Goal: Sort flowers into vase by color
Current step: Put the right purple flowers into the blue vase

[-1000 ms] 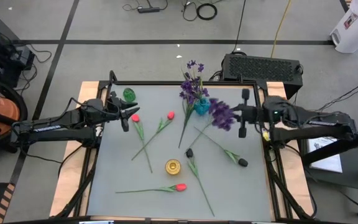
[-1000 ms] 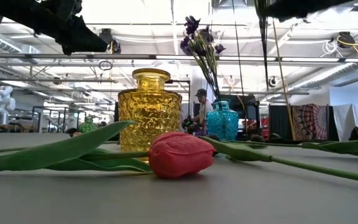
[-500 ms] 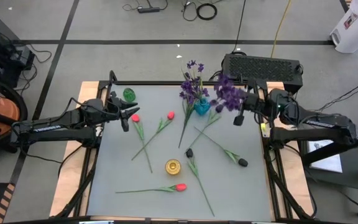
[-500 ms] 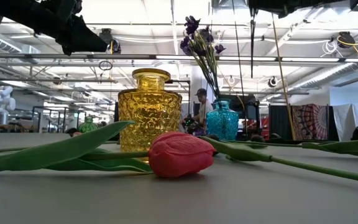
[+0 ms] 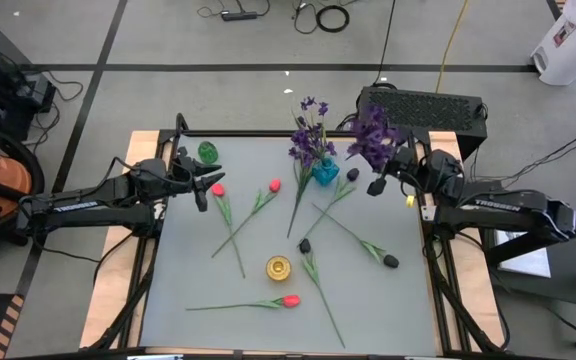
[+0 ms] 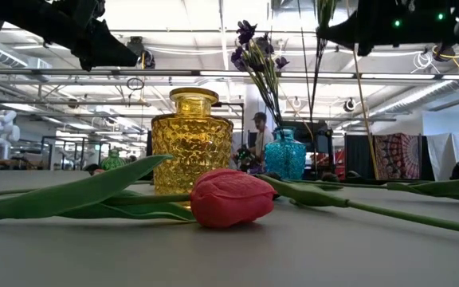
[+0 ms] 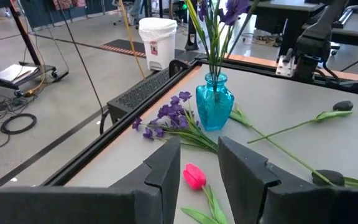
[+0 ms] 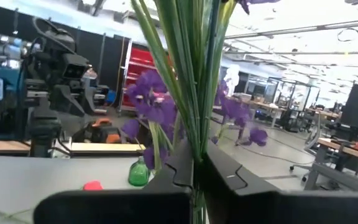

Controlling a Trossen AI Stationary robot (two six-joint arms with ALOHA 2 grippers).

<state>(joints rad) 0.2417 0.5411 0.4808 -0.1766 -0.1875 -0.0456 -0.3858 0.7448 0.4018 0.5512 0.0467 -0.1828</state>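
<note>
grey table (image 5: 368, 300), scattered flowers (image 5: 268, 302), three vases (image 5: 279, 267)

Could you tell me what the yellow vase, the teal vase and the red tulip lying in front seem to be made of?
The yellow vase looks like pressed amber glass: translucent, glossy, with a bumpy textured wall. The teal vase also looks like tinted glass, with light passing through it and bright glints on it. The red tulip seems artificial, probably soft plastic or foam, with a smooth matte bud.

Dark tulip right of yellow vase (image 5: 279, 267)
</note>
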